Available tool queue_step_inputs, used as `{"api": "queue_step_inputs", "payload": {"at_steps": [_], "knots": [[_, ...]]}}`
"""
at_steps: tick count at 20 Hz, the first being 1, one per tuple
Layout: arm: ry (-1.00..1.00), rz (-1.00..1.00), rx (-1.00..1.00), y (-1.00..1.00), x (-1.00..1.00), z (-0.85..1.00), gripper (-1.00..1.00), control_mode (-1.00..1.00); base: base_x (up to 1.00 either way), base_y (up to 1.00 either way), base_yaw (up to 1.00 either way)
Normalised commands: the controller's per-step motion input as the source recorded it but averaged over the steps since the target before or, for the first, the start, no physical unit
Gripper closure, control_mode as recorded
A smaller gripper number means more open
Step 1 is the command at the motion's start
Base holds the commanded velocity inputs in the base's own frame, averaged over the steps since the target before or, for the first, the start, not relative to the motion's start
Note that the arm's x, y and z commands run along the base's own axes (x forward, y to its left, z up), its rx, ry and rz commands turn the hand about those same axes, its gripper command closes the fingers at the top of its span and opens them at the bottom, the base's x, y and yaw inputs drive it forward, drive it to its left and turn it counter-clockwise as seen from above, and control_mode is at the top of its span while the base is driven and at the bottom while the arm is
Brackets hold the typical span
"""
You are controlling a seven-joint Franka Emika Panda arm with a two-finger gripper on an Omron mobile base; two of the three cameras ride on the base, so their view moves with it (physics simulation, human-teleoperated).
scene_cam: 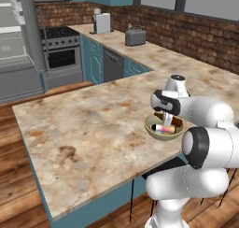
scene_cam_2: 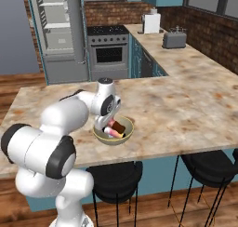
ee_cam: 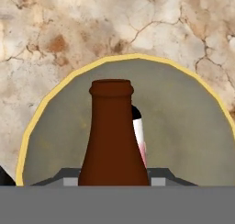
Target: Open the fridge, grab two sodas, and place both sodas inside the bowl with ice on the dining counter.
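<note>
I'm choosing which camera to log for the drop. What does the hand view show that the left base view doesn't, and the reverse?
Hand view alone: the gripper shut on the brown bottle, neck pointing into the bowl, with the pink bottle just behind it.
Left base view alone: the arm over the bowl, the open fridge, the stove and the toaster.
Both: the bowl with bottles, on the mottled counter.
</note>
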Motion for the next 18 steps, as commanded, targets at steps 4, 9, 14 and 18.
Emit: {"api": "queue_step_inputs", "payload": {"at_steps": [4,9,14,18], "knots": [[0.05,0.11,0.00,0.00,0.16,-0.25,1.00,-1.00,0.00,0.00,0.00],[0.06,0.11,0.00,0.00,0.17,-0.25,1.00,-1.00,0.00,0.00,0.00],[0.07,0.11,0.00,0.00,0.15,-0.24,1.00,-1.00,0.00,0.00,0.00],[0.06,0.11,0.00,0.00,0.09,-0.23,-1.00,-1.00,0.00,0.00,0.00]]}}
